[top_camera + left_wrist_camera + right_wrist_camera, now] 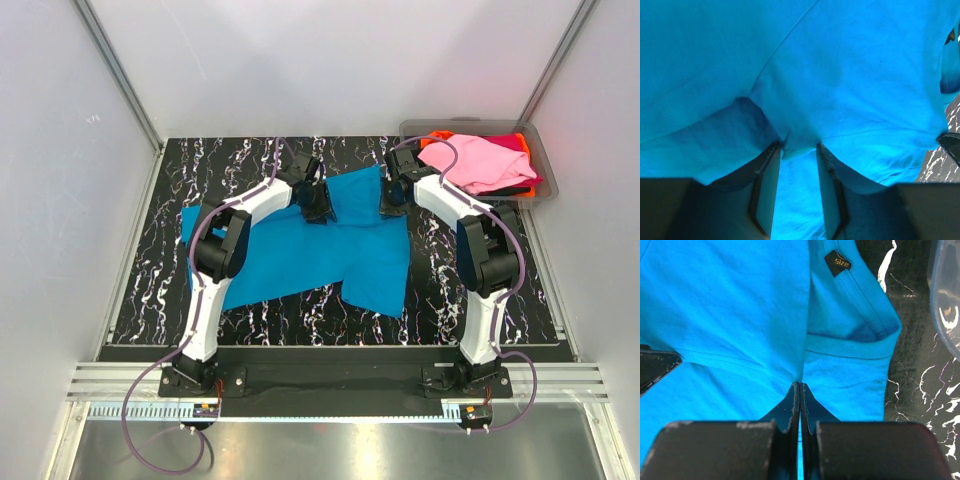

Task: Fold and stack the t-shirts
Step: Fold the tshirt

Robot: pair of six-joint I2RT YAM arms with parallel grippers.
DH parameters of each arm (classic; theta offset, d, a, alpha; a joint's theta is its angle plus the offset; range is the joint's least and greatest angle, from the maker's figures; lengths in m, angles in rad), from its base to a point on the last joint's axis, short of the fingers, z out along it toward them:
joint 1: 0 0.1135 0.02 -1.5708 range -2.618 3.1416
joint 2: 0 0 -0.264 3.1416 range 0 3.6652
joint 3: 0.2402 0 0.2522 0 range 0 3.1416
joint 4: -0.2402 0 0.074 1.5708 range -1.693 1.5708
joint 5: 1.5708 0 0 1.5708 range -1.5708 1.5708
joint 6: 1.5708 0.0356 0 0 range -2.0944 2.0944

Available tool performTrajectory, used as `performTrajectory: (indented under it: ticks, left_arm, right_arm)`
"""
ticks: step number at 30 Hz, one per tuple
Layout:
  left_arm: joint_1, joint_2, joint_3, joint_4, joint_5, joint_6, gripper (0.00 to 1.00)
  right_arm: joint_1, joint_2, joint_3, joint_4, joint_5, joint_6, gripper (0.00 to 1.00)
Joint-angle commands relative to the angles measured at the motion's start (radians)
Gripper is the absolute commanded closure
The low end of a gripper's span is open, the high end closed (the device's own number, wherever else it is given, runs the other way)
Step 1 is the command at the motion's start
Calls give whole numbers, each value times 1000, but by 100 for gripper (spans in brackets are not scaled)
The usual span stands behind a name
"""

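A turquoise t-shirt [300, 255] lies spread on the black marbled table [200, 170], its upper part folded over near the middle. At that fold's left side my left gripper [318, 207] is down on the cloth. Up close, the left gripper [798, 146] is open, with a small pucker of turquoise t-shirt [840, 75] at its fingertips. My right gripper [392, 200] is at the fold's right edge. It [800, 384] is shut on a pinch of the turquoise t-shirt [730, 300] just below the collar, where a black size label [837, 262] shows.
At the back right corner stands a clear grey bin [548, 170]. A pink t-shirt [485, 162] lies on top in it, over orange, magenta and black ones. The bin's wall [945, 290] is close to the right of my right gripper. White walls enclose the table.
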Motion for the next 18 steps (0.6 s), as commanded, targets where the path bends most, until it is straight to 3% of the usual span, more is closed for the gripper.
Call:
performTrajectory:
  ticks: [1, 8, 18]
  left_arm:
    - [2, 6, 39, 22, 30, -11, 63]
    - [5, -21, 34, 19, 39, -17, 100]
    - [20, -104, -50, 12, 103, -74, 100]
  right_arm:
    - [7, -21, 16, 2, -13, -17, 100]
    - [5, -20, 23, 1, 8, -34, 100]
    - [-1, -50, 32, -6, 56, -82, 100]
